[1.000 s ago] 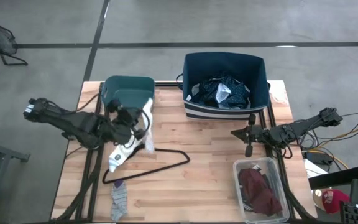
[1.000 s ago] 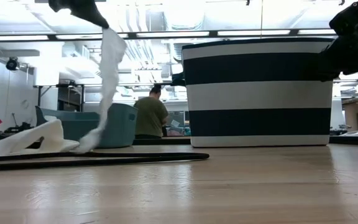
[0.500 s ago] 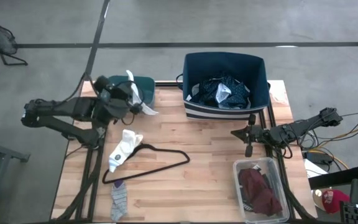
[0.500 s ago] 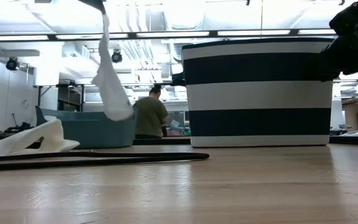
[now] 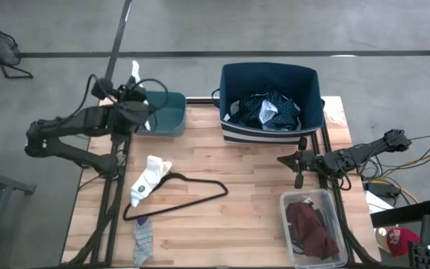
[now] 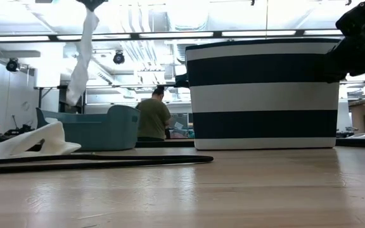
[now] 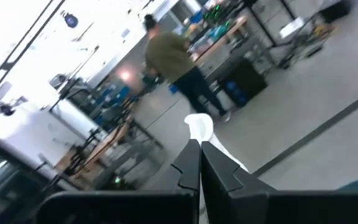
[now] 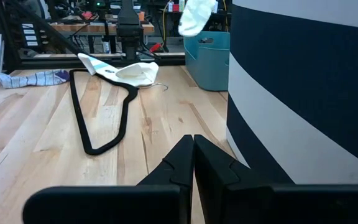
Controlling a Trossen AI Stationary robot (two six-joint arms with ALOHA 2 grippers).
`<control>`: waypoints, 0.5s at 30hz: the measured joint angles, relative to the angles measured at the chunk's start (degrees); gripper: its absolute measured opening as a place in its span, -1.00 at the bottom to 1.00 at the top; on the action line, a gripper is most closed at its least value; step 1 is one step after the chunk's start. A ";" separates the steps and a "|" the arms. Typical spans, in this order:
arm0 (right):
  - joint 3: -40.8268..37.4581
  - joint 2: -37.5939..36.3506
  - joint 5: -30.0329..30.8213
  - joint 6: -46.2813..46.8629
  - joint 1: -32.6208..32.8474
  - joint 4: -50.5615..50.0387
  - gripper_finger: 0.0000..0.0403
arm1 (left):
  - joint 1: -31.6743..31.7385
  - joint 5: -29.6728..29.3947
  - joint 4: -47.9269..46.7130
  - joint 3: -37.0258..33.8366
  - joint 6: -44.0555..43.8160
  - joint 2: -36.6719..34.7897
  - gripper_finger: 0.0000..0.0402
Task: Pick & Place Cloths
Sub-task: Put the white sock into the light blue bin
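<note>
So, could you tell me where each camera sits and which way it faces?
High: overhead, straight down on both arms, the left gripper lifting a white sock.
Low: table height, facing the striped basket; sock dangling.
Left wrist: looks into the room past its shut fingers.
Right wrist: on the right gripper, facing the hanger.
Shared: that sock shows in every view.

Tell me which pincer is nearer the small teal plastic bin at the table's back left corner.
Left. The left pincer hangs at the small teal plastic bin's far left edge, shut on a white sock. The right pincer waits across the table, beside the striped navy basket.
</note>
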 joint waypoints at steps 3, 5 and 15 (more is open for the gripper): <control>0.00 0.00 0.00 0.00 0.01 0.02 -0.96 | 4.87 2.50 0.02 -0.47 -0.23 0.00 -0.99; 0.00 0.01 0.00 0.00 0.01 0.01 -0.96 | 8.33 7.79 -0.06 -0.75 -1.71 0.00 -0.99; 0.00 0.02 0.01 0.00 0.01 0.00 -0.96 | 20.86 28.01 -1.68 -5.09 -6.55 0.88 -0.93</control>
